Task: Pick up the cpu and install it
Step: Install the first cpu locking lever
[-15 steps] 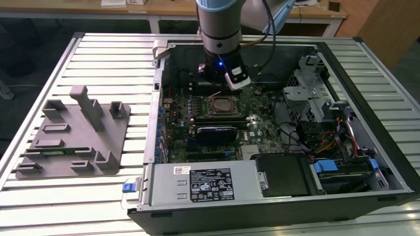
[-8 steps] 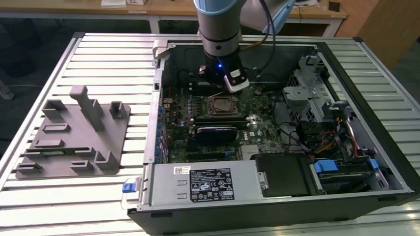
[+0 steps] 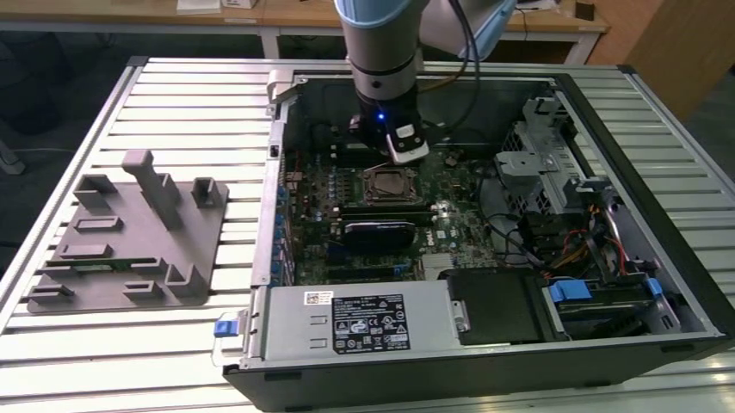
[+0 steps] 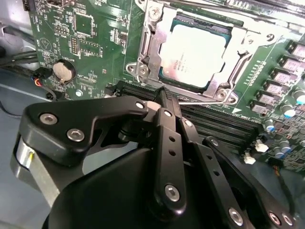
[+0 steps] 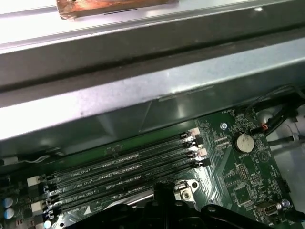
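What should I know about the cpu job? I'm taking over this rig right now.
Gripper: shut, empty, over the memory slots beside the socket.
Cpu: lying flat in the socket.
Done: cpu is placed and released.
Left: I can't tell whether the socket's frame is latched.

Grey fixture [image 3: 126,237] beside open computer case [image 3: 483,361]
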{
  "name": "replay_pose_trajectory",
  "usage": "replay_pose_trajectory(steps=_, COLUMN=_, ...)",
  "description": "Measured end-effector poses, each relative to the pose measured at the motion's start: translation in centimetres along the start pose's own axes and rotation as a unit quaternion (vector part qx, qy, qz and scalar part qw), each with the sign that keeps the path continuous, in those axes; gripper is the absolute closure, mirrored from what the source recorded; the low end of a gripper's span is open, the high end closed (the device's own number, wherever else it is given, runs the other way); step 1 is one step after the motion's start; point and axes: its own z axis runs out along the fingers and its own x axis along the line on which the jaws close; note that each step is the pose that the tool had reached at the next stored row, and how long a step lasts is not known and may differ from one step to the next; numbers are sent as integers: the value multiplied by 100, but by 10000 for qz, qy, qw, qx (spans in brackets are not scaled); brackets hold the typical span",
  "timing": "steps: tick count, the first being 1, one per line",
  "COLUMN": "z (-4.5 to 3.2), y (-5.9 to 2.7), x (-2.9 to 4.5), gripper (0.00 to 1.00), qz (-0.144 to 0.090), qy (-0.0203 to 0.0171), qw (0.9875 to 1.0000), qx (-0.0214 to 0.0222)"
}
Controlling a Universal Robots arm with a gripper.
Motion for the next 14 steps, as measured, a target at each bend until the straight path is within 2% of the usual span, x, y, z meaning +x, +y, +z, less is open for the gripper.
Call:
replay_pose_trajectory(steps=8, z=18, y=43, x=52, gripper=89, qz=150, qy=-37, qw=9999, qx=19)
replay_pose_trajectory(steps=14, z=33, y=52, x=74, gripper=89, qz=169, qy=-45, qw=9998, qx=16)
